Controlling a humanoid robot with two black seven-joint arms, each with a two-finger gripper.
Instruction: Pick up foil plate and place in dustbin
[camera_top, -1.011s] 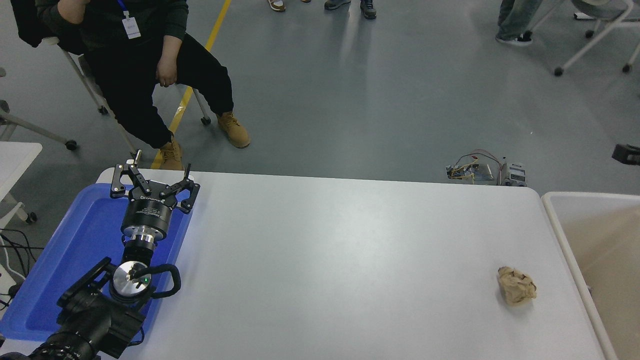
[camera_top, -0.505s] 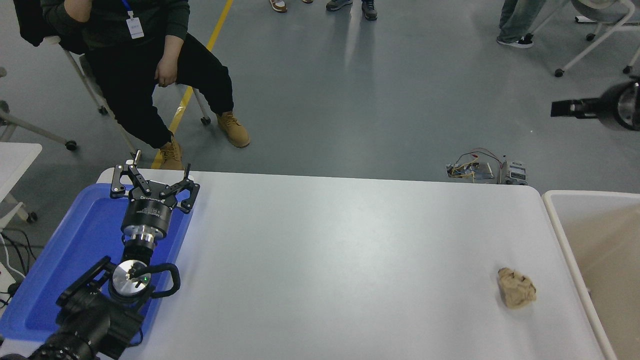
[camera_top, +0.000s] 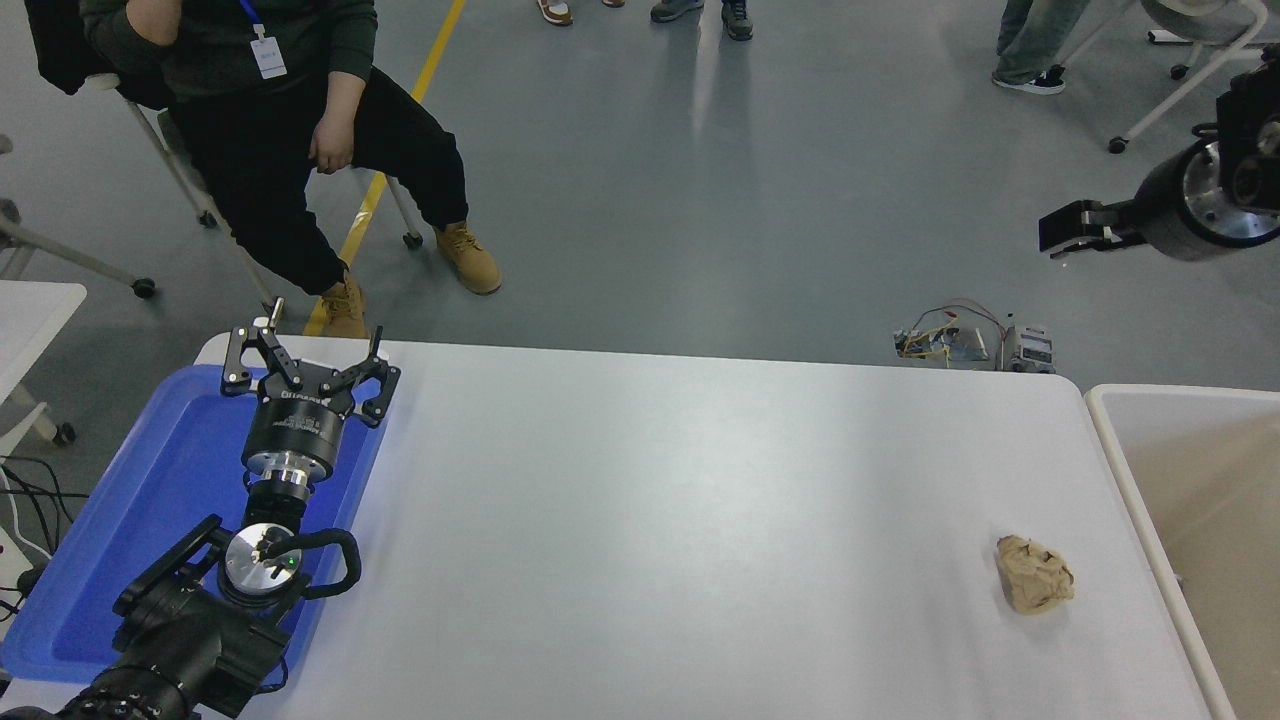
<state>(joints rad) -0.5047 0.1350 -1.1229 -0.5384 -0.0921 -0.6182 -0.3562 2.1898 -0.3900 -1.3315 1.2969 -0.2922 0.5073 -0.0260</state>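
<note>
No foil plate shows anywhere in the head view: the white tabletop (camera_top: 650, 520) carries only a crumpled brown paper ball (camera_top: 1034, 586) at lower right and a blue tray (camera_top: 130, 520) at lower left. The dustbin (camera_top: 1100, 420) stands against the tabletop's right edge, its beige inside only partly in frame, with no foil visible in that part. I judge the plate is either already dropped or out of view. The right end effector (camera_top: 1062, 232) hangs at the upper right edge, high above the floor and well apart from the bin; whether its fingers are spread I cannot tell. The left end effector (camera_top: 308, 362) is parked over the blue tray, fingers spread, holding nothing. Any next move first calls for locating the plate.
</note>
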